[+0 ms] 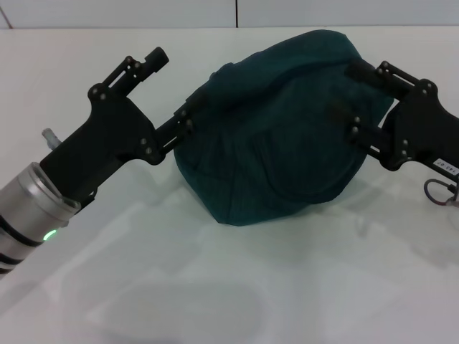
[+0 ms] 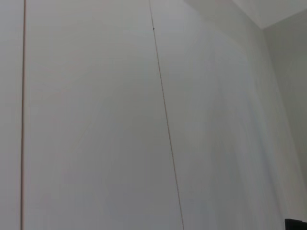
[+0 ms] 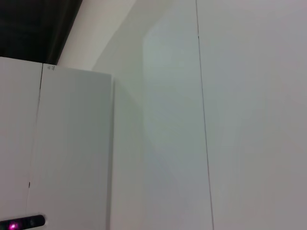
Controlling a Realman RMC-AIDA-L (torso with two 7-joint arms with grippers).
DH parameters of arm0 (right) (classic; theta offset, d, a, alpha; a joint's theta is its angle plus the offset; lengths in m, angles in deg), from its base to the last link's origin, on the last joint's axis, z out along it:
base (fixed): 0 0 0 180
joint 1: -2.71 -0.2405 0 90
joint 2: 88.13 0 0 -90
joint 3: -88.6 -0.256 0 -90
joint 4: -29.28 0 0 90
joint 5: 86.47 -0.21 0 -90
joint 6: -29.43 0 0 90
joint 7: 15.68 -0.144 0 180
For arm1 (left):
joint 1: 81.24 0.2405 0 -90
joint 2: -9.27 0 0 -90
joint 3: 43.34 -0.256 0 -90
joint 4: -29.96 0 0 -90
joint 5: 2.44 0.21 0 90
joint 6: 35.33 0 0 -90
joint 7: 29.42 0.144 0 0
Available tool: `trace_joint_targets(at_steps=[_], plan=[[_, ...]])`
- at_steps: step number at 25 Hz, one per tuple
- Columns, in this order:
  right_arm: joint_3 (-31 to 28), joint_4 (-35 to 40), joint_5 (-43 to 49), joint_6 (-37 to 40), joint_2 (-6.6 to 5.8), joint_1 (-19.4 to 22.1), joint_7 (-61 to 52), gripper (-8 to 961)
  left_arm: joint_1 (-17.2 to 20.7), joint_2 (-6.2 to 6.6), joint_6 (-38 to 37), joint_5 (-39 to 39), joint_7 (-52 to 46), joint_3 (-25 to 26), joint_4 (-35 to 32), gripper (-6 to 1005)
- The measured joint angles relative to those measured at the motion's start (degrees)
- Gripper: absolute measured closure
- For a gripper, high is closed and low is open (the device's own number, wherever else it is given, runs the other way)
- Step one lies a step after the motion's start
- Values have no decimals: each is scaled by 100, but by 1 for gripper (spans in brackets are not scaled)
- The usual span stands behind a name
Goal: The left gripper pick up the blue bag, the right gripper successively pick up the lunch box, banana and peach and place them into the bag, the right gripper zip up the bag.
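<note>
The blue bag (image 1: 280,129) sits centrally on the surface (image 1: 215,287), with the left claw (image 1: 168,93) at its left side and the right claw (image 1: 351,93) at its right.

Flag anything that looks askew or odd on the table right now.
The blue bag slumps as a closed rumpled mound, no handles or opening visible. The left gripper and right gripper flank it. No lunch box, banana or peach is visible; both wrist views show only blank wall.
</note>
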Motion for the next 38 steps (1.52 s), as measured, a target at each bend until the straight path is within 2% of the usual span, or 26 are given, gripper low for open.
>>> trace_joint_targets(at_steps=[12,19,38], plan=[[-42,-190,-80,279,30,104,210,350,-72,-38,-186,-163,594,-2,437,281],[-21,-397,-466,517,36,198,363,350,-55,-24,-215,-97,600,-23,459,283],[-46,-454,-473,594,37,181,372,350,-32,-38,-190,-81,604,-33,485,285]])
